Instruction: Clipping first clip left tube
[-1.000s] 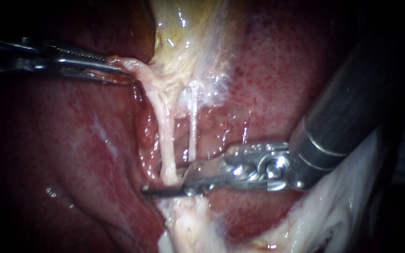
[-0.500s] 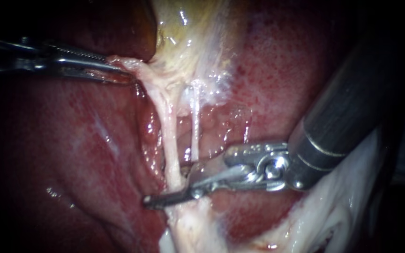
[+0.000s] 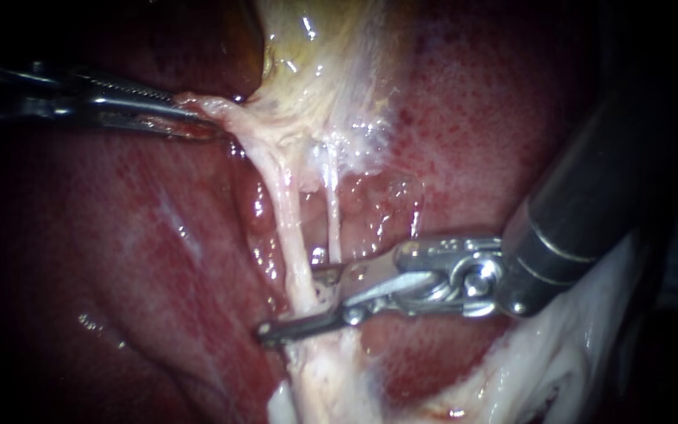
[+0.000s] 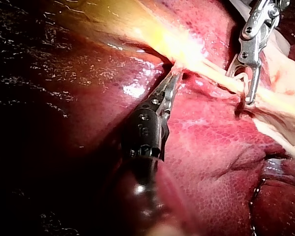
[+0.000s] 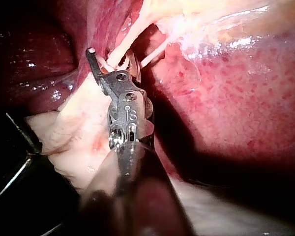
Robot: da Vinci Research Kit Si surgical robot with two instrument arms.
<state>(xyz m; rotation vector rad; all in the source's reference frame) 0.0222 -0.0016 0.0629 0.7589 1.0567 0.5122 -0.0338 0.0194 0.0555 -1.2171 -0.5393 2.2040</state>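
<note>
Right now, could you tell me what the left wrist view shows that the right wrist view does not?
Only left wrist: the left instrument, jaws shut on tissue. Only right wrist: the right tube, plainly apart from the left tube. Both: the right instrument, jaws open around the left tube, and the liver.

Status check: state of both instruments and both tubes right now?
Left instrument: jaws shut on gallbladder edge.
Right instrument: jaws open, straddling the left tube.
Left tube: taut, between the open jaws, no clip visible.
Right tube: taut, no clip visible.
</note>
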